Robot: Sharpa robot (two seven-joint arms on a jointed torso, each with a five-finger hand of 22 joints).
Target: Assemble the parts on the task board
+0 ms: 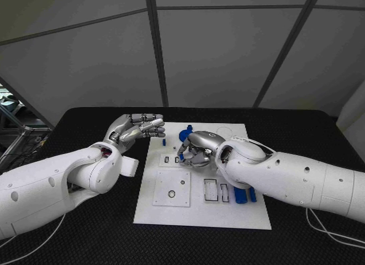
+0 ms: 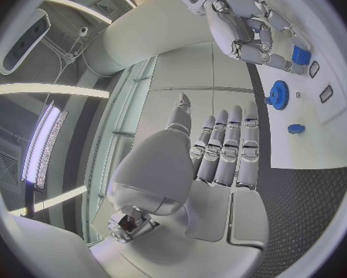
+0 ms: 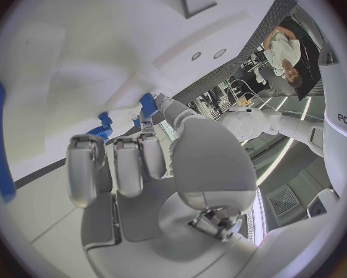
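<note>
The white task board point(image 1: 202, 212) lies mid-table. My right hand point(image 1: 196, 148) hovers over its far half with fingers curled down, and it pinches a small blue block point(image 2: 300, 55) at its fingertips. A blue gear point(image 1: 185, 133) stands on the board just beyond the right hand, also visible as the gear point(image 2: 279, 94). A small blue piece point(image 2: 296, 128) lies near it. My left hand point(image 1: 138, 128) hangs off the board's far left corner, fingers side by side and bent, holding nothing.
Two long blue parts point(image 1: 245, 195) lie near the board's right edge beside narrow rectangular slots point(image 1: 211, 189). A square recessed plate point(image 1: 172, 187) sits on the board's left half. Black table point(image 1: 86, 237) surrounds the board, and a cable runs at the near right.
</note>
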